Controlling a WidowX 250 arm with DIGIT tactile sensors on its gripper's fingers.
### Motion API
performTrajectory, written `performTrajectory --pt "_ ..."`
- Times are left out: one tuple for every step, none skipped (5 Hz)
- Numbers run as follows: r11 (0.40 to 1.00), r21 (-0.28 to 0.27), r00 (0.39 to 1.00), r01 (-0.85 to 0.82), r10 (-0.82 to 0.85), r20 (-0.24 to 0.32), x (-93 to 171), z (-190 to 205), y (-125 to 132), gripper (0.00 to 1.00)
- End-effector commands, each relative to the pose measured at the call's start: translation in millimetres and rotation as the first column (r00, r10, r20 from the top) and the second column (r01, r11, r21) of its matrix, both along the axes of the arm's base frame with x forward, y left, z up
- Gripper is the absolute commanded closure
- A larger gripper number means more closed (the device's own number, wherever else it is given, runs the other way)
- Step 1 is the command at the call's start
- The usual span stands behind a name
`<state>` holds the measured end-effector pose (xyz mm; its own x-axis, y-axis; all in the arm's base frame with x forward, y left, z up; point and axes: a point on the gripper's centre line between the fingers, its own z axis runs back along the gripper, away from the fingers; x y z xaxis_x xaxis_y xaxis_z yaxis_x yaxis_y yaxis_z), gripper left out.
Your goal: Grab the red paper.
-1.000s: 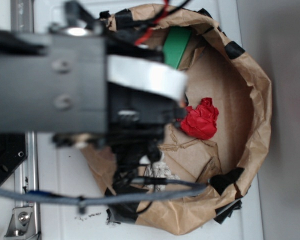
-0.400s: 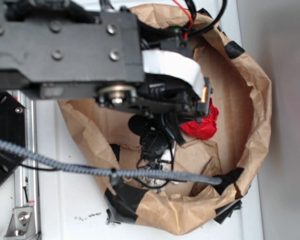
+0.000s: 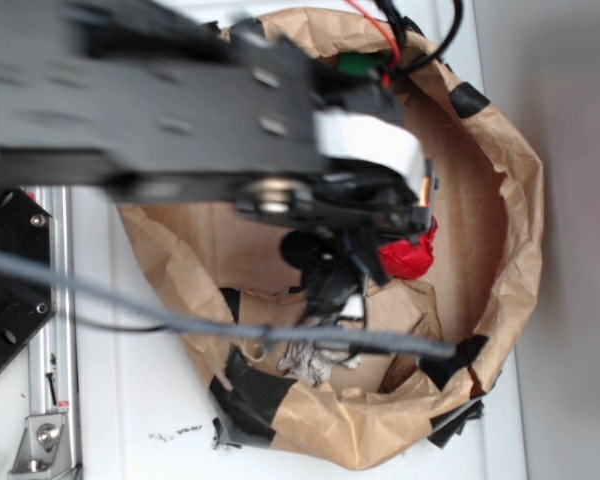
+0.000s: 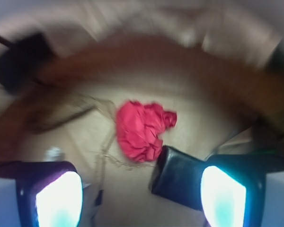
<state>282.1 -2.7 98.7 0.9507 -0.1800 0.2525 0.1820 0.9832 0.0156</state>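
In the wrist view we see the black two-fingered gripper (image 4: 132, 182) with its fingers spread wide apart and holding nothing: the left finger (image 4: 47, 194) sits at the lower left corner and the right finger (image 4: 199, 182) at the lower right, each with a pale glowing patch on it. The bright red crumpled paper wad (image 4: 142, 128) lies on the brown floor just ahead of the gap, nearer the right finger, and a black block between them reaches the wad's lower right edge; we cannot tell whether the two touch, as the picture is blurred. In the exterior view the black metal robot arm (image 3: 170, 110) stretches in from the left across the top of the frame, smeared by motion, and its gripper end hangs over the middle of the crumpled brown paper basin with black tape patches (image 3: 510, 200). There only the right part of the red wad (image 3: 412, 258) shows, peeking out from under the gripper's body. A small grey-white crumpled paper scrap (image 3: 308, 360) lies lower on the basin floor, well apart from the red wad. A grey braided cable (image 3: 130, 305) crosses the basin in front of that scrap, and red and black wires (image 3: 385, 30) run over the basin's upper rim beside a green patch (image 3: 355, 65). The basin sits on a white tabletop (image 3: 130, 400).
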Motion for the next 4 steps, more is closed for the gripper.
performTrajectory --pt "0.993 -0.067 0.995 -0.098 0.097 -0.016 38.3 -39.2 -0.7 0.00" --pt "0.994 -0.064 0.996 -0.093 0.091 -0.021 44.3 -51.2 -6.6 0.00" --pt "0.996 -0.088 1.000 -0.020 0.020 0.002 48.2 -54.9 -23.4 0.00" --pt "0.989 -0.098 0.994 0.109 -0.106 0.041 38.8 -39.3 -39.0 0.00"
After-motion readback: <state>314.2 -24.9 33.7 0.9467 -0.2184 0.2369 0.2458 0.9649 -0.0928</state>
